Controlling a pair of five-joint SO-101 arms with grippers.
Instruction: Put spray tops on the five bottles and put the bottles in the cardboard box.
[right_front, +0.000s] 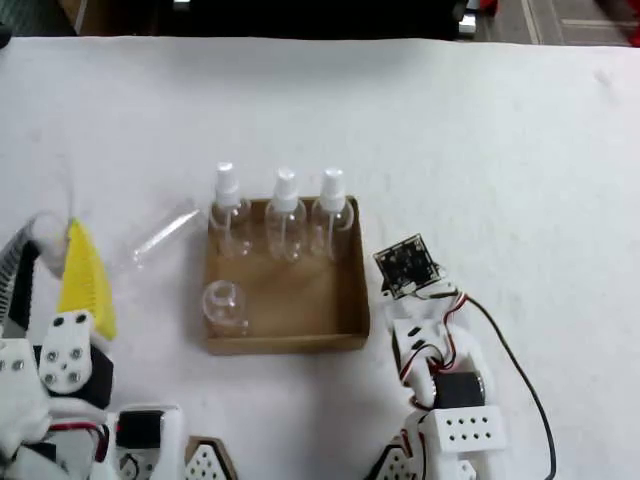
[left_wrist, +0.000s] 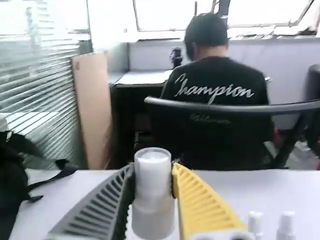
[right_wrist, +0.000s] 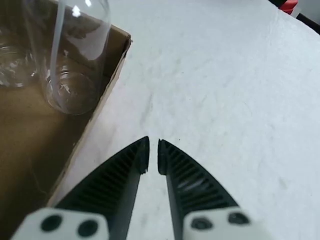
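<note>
Beside the cardboard box (right_front: 285, 343), one bottle (right_front: 165, 233) lies flat, slanted.

Overhead and close right wrist views seemingly share cardboard box (right_front: 285, 343)

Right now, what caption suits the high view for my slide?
Three topped bottles and one open bottle stand in the box; a fifth bottle lies beside it.

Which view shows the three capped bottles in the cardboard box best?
The high view: all three capped bottles stand in a row along the far wall of the cardboard box. The left wrist view catches two white spray tops at its edge; the right wrist view shows one bottle's lower body and tube in a box corner.
</note>
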